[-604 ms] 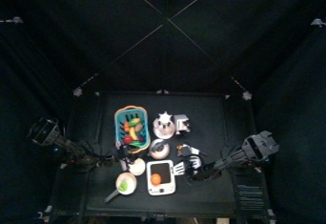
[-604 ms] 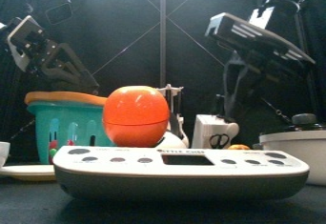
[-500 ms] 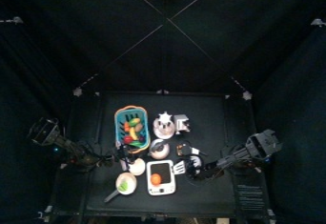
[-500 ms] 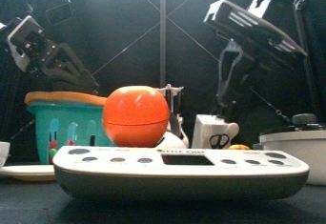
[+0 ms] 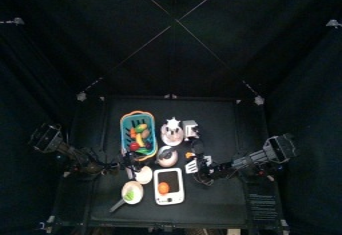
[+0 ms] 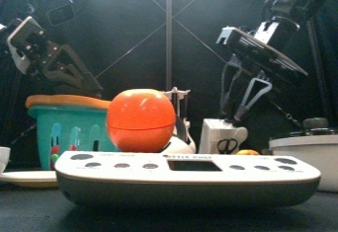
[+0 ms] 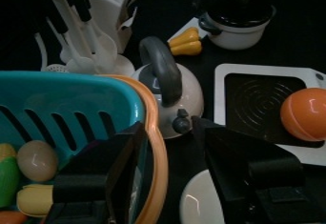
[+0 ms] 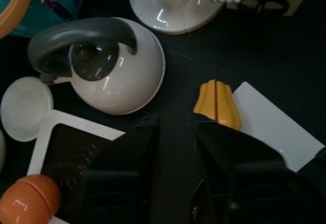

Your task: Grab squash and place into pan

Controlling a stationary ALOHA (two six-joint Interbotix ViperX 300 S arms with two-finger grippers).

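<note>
Top: high overhead, facing down, far.
Front: table-edge level, close.
Wrists: near; both share the kettle (image 7: 163, 87).

The yellow squash (image 8: 218, 104) lay hemmed in — white kettle (image 8: 112, 66) just beside it, a white sheet (image 8: 280, 123) touching it — with bare dark tabletop (image 8: 216, 51) beyond its tip.

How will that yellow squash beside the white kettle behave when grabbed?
The squash looks small, smooth and ridged, so probably light, rigid and a bit slippery. It tapers, so the right gripper may squeeze it out sideways. It lies flat beside the kettle, so rolling seems unlikely.
</note>
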